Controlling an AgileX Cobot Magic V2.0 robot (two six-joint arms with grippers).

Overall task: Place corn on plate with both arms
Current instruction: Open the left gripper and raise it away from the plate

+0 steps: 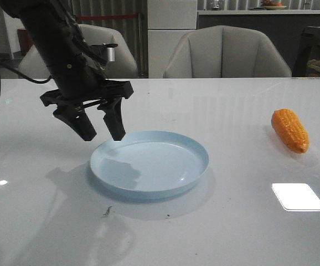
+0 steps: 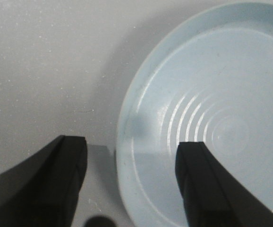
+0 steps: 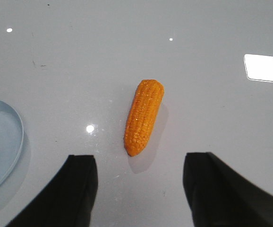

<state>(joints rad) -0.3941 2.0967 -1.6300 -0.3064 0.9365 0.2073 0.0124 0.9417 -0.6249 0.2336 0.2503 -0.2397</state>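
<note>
1. My left pincer (image 1: 100, 123) hangs spread and empty over the near-left rim of the plate (image 1: 165, 166); dropping lower, a finger could clip the rim and shove the plate.
2. My right pincer (image 3: 139, 189), also spread, hovers above the corn (image 3: 144, 117), which lies on the surface (image 1: 232, 233) well right of the plate.
3. The glossy, tapered cob may roll or squirt out if I close off-centre.

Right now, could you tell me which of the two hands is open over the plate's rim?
The left hand, straddling the round pale blue plastic plate; the right hand frames the corn.
</note>
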